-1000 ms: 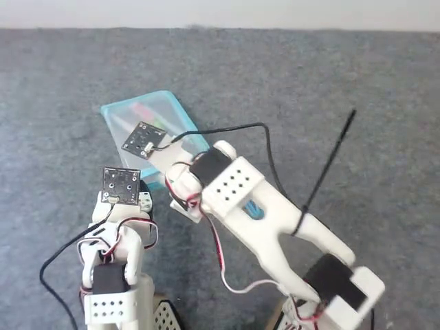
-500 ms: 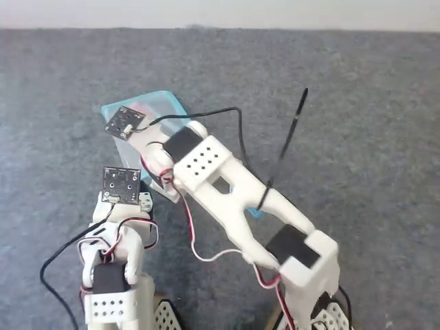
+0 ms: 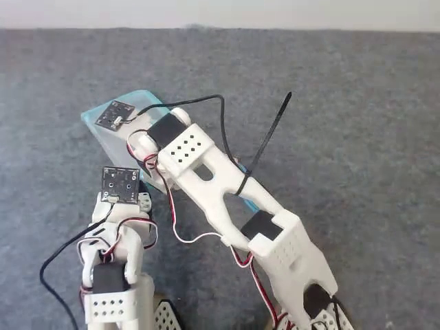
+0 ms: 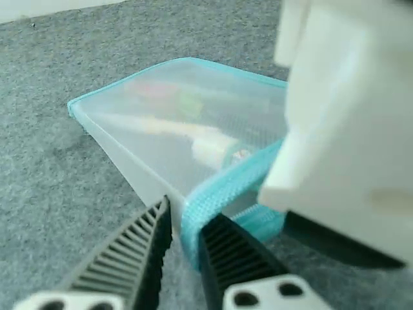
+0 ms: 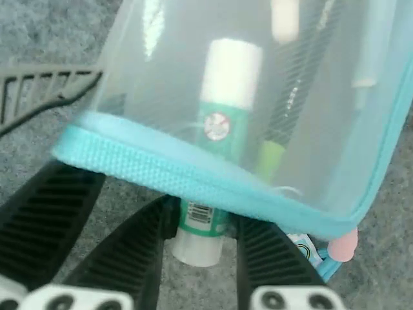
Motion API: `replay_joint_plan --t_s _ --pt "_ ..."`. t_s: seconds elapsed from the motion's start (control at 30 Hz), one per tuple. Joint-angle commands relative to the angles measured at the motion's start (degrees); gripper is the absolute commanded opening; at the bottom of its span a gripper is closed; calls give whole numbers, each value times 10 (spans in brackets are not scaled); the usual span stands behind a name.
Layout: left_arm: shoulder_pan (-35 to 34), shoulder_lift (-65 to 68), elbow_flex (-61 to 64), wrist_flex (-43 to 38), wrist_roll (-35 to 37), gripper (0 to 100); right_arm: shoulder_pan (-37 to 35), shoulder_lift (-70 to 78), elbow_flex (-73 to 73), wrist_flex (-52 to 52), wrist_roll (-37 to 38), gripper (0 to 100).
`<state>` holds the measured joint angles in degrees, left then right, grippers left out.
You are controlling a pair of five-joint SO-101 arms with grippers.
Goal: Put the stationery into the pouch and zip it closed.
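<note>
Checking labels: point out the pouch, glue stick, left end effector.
pouch (image 4: 161,139), left wrist view, clear side panel.
glue stick (image 5: 199,245), right wrist view, exposed bottom end.
left end effector (image 4: 188,218), left wrist view, midway between fingertips.

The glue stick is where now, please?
Right wrist view: the glue stick lies half inside the pouch, its outer end in the right gripper.

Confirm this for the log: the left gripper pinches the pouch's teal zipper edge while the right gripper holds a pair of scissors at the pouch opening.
Not quite. The right gripper holds a white and green glue stick between its fingers, not scissors, as the right wrist view shows. The rest stands: the left gripper pinches the teal zipper edge of the pouch.
</note>
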<state>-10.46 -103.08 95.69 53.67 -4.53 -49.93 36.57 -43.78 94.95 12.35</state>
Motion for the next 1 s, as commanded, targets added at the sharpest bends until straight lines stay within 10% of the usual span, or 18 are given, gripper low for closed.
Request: replay_joint_plan --t_s 0.0,0.6,0.97 --pt "5 -2 -42 4 -8 12 20 -13 -69 12 -1 195" --pt "1 -2 -58 4 -4 12 41 -319 11 78 -2 173" --pt "-31 -2 -182 22 29 12 156 -645 582 -197 -3 175"
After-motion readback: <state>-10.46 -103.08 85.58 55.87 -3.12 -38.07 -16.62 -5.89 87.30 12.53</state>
